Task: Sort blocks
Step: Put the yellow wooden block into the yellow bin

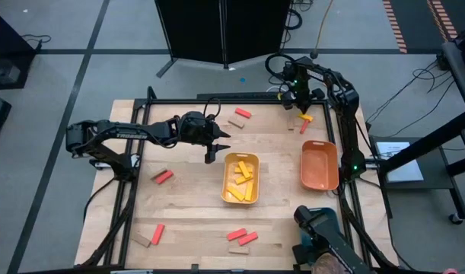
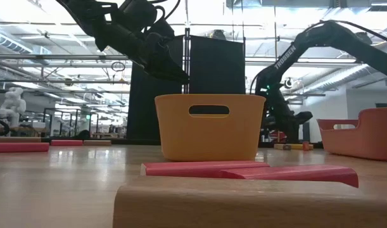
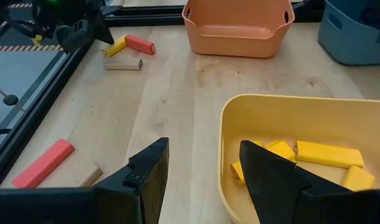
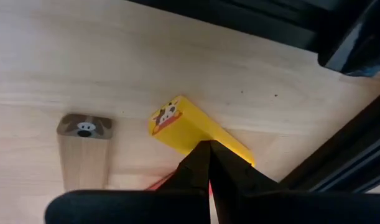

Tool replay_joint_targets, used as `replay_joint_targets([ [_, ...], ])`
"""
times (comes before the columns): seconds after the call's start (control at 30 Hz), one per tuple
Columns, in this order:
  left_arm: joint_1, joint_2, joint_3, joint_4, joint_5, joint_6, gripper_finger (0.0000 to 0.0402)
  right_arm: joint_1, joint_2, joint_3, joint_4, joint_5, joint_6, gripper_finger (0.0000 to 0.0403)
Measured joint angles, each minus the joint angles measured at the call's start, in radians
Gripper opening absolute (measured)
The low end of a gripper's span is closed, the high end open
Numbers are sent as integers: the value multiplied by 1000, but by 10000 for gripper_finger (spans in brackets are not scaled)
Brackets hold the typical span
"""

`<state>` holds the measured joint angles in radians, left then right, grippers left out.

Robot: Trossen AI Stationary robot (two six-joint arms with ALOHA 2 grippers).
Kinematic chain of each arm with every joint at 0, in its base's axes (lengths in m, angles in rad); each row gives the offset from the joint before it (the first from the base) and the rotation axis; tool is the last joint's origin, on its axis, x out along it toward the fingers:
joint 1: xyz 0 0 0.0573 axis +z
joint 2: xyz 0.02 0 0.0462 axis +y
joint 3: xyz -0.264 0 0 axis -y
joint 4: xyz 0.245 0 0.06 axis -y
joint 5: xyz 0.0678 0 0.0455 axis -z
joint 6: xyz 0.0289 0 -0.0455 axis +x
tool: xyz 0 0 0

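The tan block right at the low camera's lens still sits unsorted, with red blocks behind it and the yellow ones in the yellow tray. The left gripper hovers spread and empty beside that tray, while the right gripper, pressed together, rests its tips against a yellow block in the far corner. With shut fingers it'd probably just shove that block into the tan one next to it.

Several yellow blocks lie jumbled inside my yellow tray. Near the far right corner of the table, a yellow block with a cow face on its end, a tan block with a dog face and a red block sit close together. Other red and tan blocks lie flat, scattered: a far pair, a left pair, a near pair, and a near group of three.
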<state>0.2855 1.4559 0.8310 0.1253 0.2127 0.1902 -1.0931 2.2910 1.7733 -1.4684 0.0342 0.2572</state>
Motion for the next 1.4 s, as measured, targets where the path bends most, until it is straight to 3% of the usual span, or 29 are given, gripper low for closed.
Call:
replay_joint_targets([
  [0.3,0,0,0,0,0,8,193,28,2,29,34,-28,-14,0],
  [0.73,0,0,1,24,0,1,193,117,3,113,162,-199,-37,0],
  [0.83,0,0,1,23,0,1,193,143,3,124,137,-186,-87,0],
  [1.0,0,0,1,23,0,0,193,148,-8,174,128,-12,-49,0],
  [1.4,0,0,1,13,18,3,193,116,-7,145,130,18,46,0],
])
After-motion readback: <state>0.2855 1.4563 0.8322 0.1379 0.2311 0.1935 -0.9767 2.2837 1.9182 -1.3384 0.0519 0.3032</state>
